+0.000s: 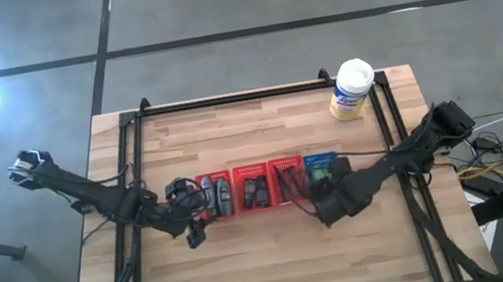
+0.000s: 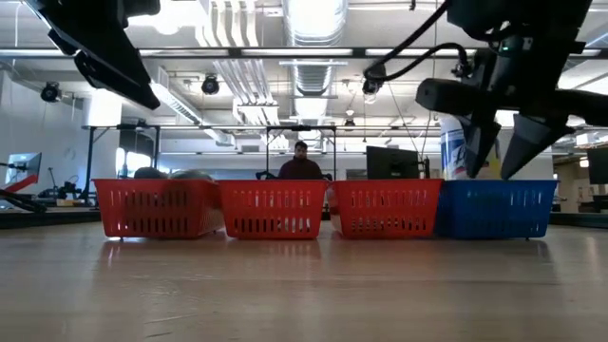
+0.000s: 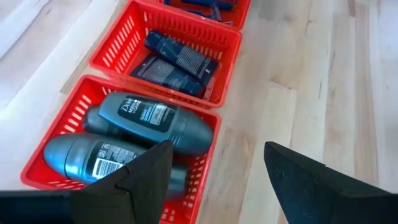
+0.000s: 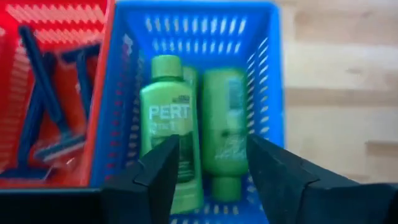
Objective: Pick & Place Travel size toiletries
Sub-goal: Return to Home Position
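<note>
- Right gripper (image 4: 212,142): jaws wide, nothing between them, poised just above the blue basket (image 4: 267,87). Risk: a sideways retreat before lifting catches a fingertip on the rim and drags the light basket.
- Green bottles (image 4: 165,118): two, lying side by side inside the blue basket, directly under those fingers. Risk: any dip on departure knocks them askew.
- Left gripper (image 3: 217,146): jaws wide, empty, over the near corner of the end red basket (image 3: 62,124), which holds the grey bottles (image 3: 149,118). Same rim-catch hazard.
- Dark bottles (image 3: 177,59) in the middle red basket (image 3: 118,46); razors (image 4: 43,106) in the third red basket (image 4: 62,22), beside the blue. The baskets stand close in a row, so one hooked basket likely shoves its neighbours.
- Tub (image 1: 353,89): upright at the far right corner, well apart from the row. Risk: the right arm's swing outward brushes it.
- Person (image 2: 301,161): beyond the table, distant. No hazard evident.
</note>
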Controlling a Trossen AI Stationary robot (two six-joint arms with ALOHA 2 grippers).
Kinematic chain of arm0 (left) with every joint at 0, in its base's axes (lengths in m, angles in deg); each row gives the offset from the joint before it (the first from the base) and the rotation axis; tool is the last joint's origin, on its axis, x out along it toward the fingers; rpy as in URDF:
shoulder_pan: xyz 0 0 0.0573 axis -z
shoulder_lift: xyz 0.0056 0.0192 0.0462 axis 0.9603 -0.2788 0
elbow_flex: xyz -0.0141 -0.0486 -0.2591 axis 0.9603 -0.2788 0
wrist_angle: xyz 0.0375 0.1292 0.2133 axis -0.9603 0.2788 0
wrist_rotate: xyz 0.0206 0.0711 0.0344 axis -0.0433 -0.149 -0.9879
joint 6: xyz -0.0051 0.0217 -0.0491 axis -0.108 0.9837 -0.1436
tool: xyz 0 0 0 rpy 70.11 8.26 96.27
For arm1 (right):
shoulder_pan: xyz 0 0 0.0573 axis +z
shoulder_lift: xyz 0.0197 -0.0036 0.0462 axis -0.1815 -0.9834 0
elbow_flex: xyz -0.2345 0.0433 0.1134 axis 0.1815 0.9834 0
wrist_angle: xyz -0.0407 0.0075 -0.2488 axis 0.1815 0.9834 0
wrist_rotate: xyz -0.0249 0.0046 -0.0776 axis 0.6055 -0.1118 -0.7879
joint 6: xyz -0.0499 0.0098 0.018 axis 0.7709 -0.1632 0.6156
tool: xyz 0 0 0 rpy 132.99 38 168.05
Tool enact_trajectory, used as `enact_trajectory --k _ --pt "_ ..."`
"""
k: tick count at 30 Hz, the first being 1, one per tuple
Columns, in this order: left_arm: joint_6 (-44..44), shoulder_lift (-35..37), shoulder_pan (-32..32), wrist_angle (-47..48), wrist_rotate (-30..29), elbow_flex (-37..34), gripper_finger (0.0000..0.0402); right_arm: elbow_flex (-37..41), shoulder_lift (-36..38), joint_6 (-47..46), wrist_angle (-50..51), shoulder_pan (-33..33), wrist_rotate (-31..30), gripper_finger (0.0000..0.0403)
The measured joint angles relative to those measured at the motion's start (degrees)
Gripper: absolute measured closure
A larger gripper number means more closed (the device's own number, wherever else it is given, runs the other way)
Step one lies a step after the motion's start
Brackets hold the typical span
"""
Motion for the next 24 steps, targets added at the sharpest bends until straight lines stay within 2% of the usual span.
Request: enact_trajectory --k 4,8,13,18,24 --pt "0.1 0.0 0.0 0.0 -0.2 0.0 0.0142 -0.5 0.0 1.3 -0.8 0.2 1.9 0.0192" --pt "0.0 0.0 0.0 0.0 -0.2 0.0 0.0142 -3.3 0.0 4.7 -1.0 1.0 1.3 0.0166" --pt "-0.1 0.0 0.0 -0.1 0.0 0.0 0.0142 -8.3 0.0 13.4 -1.6 1.9 0.9 0.014" --pt "0.0 -0.1 0.0 -0.6 0.3 0.0 0.0142 -13.7 0.0 30.3 -10.3 3.2 -0.7 0.0126" --pt "0.0 -0.1 0.0 -1.2 0.4 0.0 0.0142 -19.1 0.0 59.9 -32.8 3.2 4.4 0.0134"
